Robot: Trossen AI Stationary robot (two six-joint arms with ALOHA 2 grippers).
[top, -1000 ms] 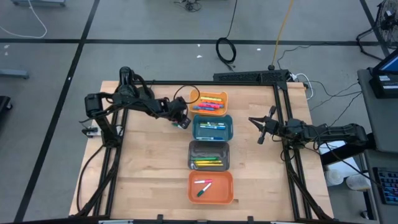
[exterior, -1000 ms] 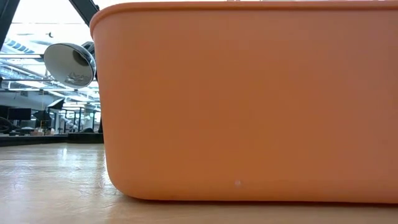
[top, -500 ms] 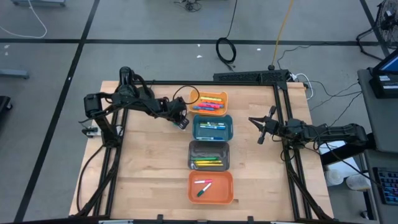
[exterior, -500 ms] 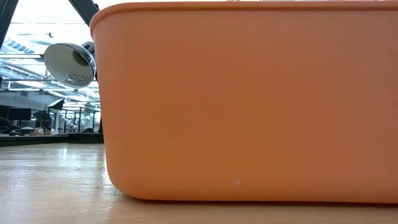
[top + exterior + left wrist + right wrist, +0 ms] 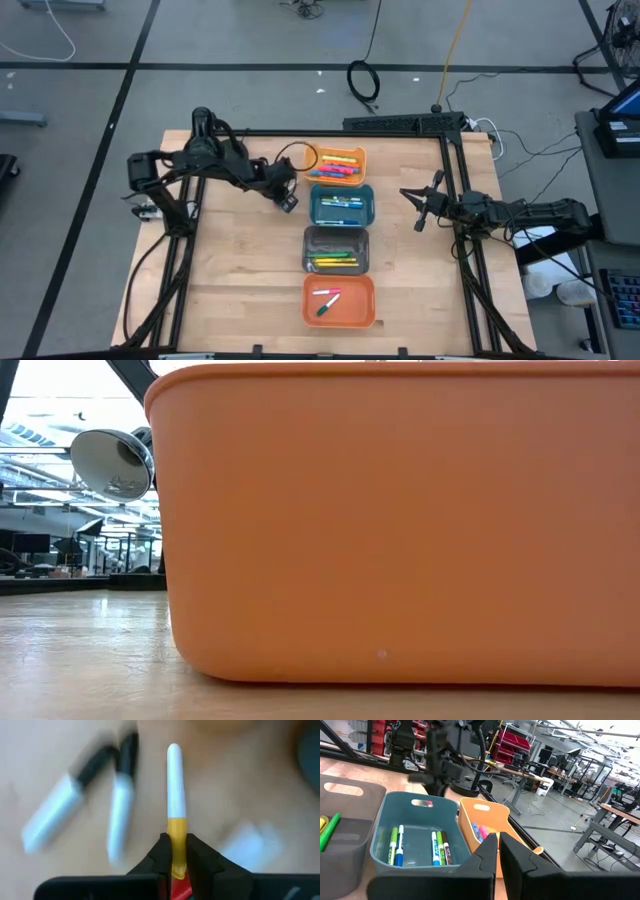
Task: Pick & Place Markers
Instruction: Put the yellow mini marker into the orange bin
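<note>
Pale wood-grain table (image 5: pixel 240 260) (faintly glossy), smooth matt plastic orange bin (image 5: pixel 400 520).

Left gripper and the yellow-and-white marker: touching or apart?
Touching. The left wrist view shows the left gripper shut on the yellow-and-white marker, both fingers pressing its yellow end.

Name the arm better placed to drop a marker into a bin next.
Left. The left gripper is shut on a yellow-and-white marker just beside the bins; the right gripper hangs shut and empty, farther off.
</note>
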